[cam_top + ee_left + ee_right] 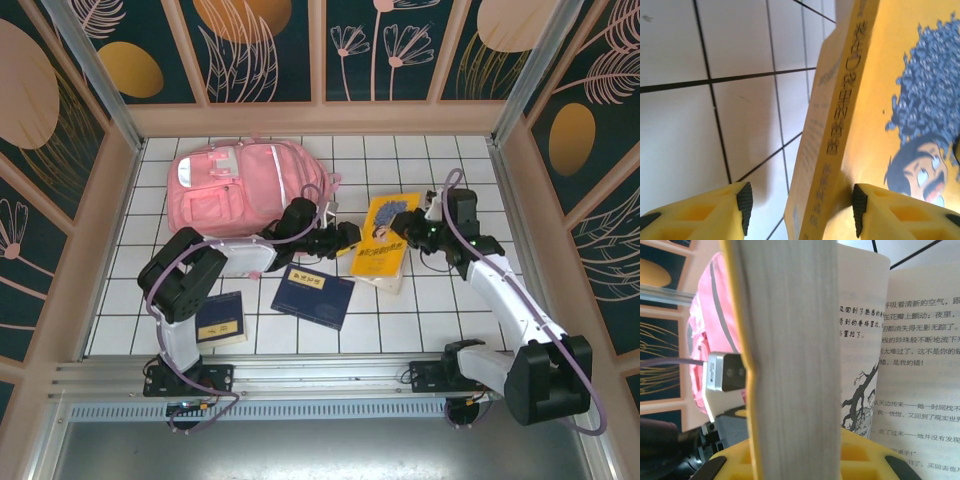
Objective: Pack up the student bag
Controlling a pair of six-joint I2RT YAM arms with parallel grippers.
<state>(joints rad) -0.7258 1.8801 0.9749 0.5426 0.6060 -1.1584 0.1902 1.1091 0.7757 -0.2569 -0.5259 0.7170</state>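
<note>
Across the upper left of the white tiled table (420, 320) lies the student bag (235, 185), a pink backpack with its front side up; whether its zip stands open cannot be told. Right of it, near the frame's centre, sits a yellow storybook (385, 240), with a dark blue book (313, 295) and a smaller blue book (222, 322) lower and further left. Trouble would most likely come from the yellow storybook. It has splayed open, so only its cover and a block of pages are gripped while printed pages fan loose beside them. A lift could let the loose half sag, crease a page or slide the book free, and the bag's mouth may not admit it. The right pincer (800, 462) is pressed together on that page block. The left pincer (802, 210) stands roughly half spread, straddling the book's spine edge, its black pads (745, 205) just beside the cover, with contact uncertain.
</note>
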